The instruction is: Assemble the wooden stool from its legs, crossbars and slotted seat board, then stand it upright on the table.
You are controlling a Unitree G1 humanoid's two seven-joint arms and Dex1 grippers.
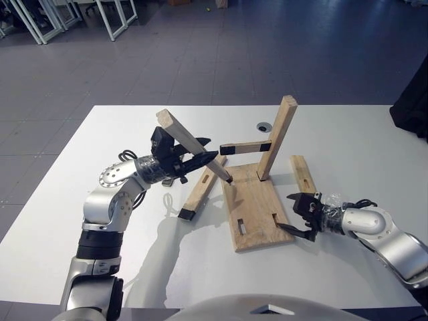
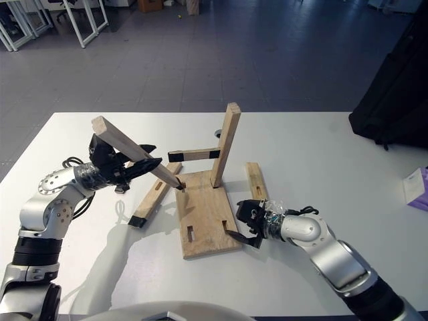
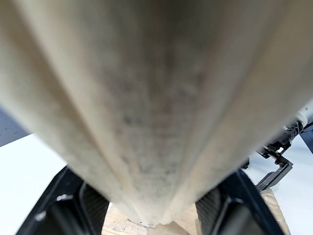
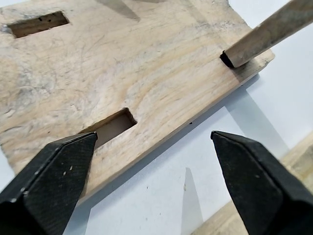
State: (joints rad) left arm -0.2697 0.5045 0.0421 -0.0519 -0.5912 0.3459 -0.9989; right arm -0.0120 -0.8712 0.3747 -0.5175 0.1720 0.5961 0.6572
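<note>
We are fitting the second leg. Left of centre, our left gripper [image 1: 204,159] is clamped on a slanted leg [image 1: 187,139]. The leg's dark tip meets the far-left slot of the seat board [image 1: 257,221], which lies flat at mid-frame. An upright leg [image 1: 277,137] with a crossbar [image 1: 244,148] stands in the board. At lower right, our right gripper [image 1: 284,211] has its fingers [image 4: 54,181] wide apart over the board's edge, holding nothing. Next, we judge, the slanted leg must be tipped upright and pressed home while the board is steadied.
</note>
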